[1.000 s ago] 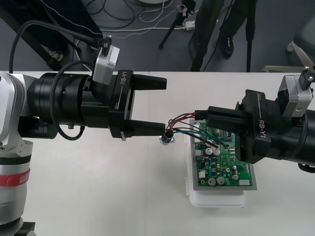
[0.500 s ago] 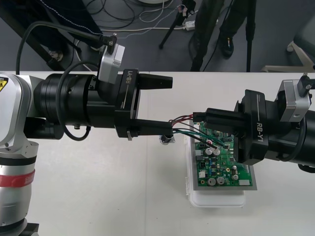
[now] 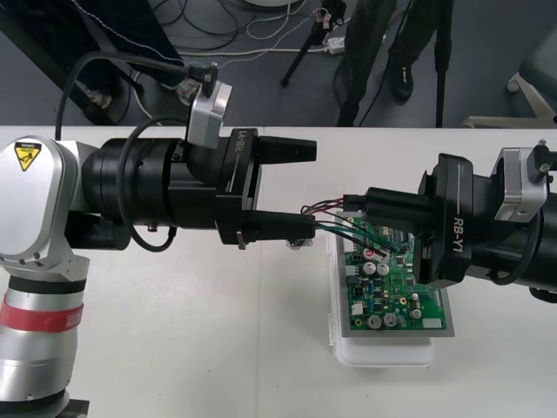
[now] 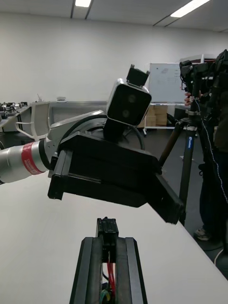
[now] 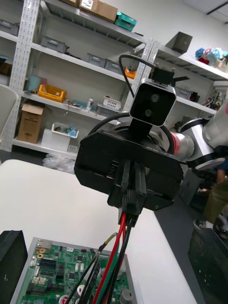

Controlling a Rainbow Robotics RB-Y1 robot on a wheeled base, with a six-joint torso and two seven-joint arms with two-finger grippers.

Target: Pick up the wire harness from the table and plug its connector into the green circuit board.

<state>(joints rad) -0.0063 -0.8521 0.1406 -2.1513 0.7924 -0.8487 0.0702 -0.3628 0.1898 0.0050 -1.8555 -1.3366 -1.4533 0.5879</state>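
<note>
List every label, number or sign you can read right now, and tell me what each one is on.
"RB-Y1": white letters on the black body of the right gripper.
White lettering on the body of the left gripper: turned at an angle, not readable.
yellow warning triangle on the left arm's silver link: a symbol, no words legible.
Printing on the green circuit board: too small to read.
</note>
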